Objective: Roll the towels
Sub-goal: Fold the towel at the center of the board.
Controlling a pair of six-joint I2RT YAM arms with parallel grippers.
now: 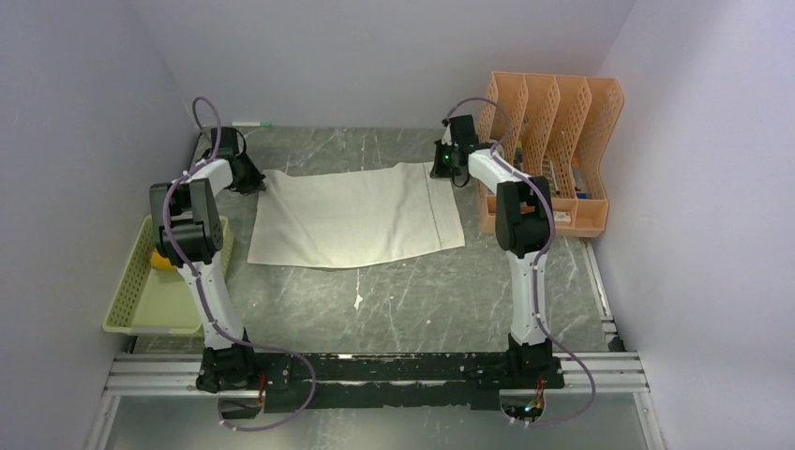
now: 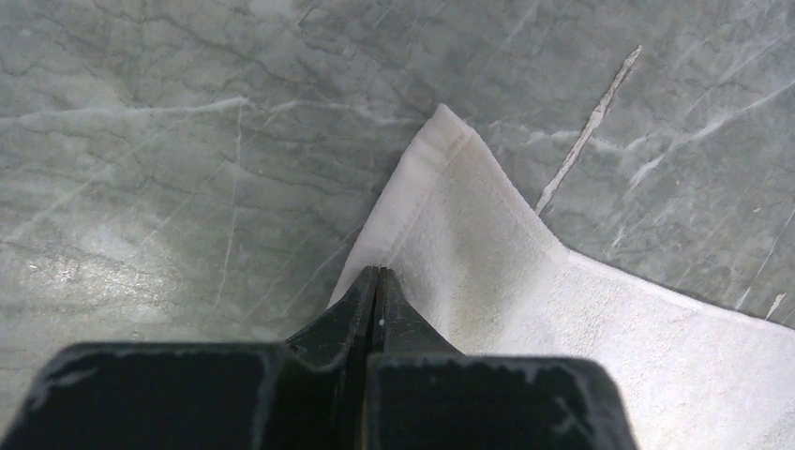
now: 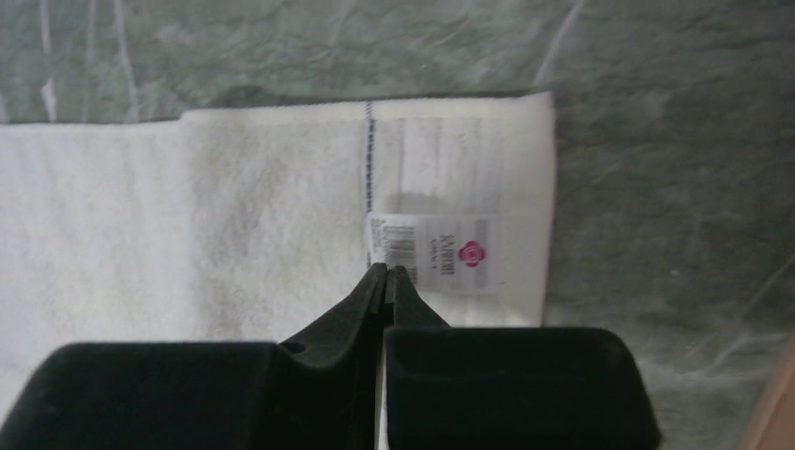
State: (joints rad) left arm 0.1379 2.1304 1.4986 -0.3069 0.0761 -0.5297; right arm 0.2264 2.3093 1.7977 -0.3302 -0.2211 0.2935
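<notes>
Cream-white towel lies spread flat on the grey marbled table, toward its far side. Left gripper: fingers pressed together, tips at the towel's far-left corner; whether cloth is pinched between them cannot be told. Right gripper: fingers likewise closed, tips at a sewn tag near the far-right corner. The tag bears a barcode and a red rose emblem; its print is too small to read. Green basket is partly hidden behind the left arm.
</notes>
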